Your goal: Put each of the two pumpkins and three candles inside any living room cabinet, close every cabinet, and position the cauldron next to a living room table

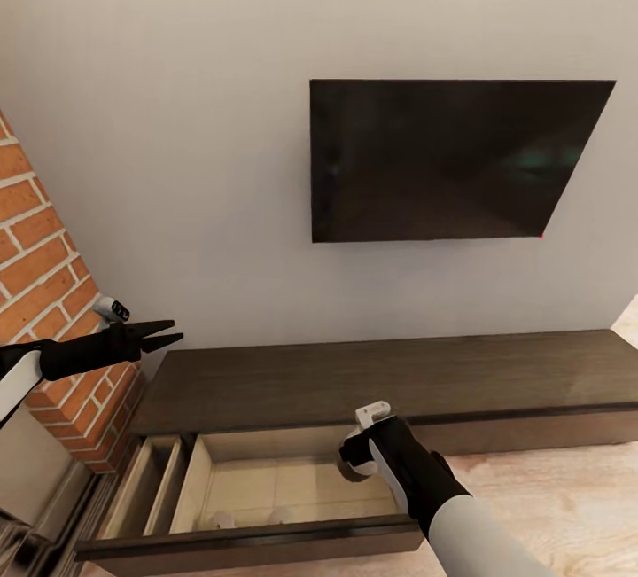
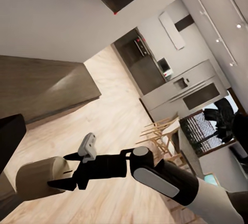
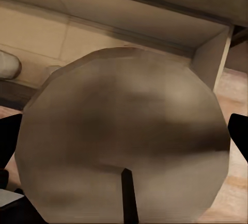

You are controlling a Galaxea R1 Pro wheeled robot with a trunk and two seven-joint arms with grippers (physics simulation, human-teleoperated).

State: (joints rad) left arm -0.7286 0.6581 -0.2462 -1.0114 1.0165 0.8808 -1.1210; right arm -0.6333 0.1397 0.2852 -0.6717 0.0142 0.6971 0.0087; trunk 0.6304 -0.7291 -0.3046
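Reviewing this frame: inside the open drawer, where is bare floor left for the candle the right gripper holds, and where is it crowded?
The right gripper holds the candle over the cabinet drawer's right end. Bare floor spans the middle and back. Two pale objects crowd the front-left, by the front panel. A narrow side compartment beyond the divider looks bare.

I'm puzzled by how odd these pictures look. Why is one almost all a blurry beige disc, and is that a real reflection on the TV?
Right wrist view: the candle sits so close to the lens that it looks soft and mottled. Head view: the TV shows a faint greenish sheen and a red dot at its lower corner; the wall is unevenly lit. Left wrist view: the room appears tilted, and the right gripper holds the candle.
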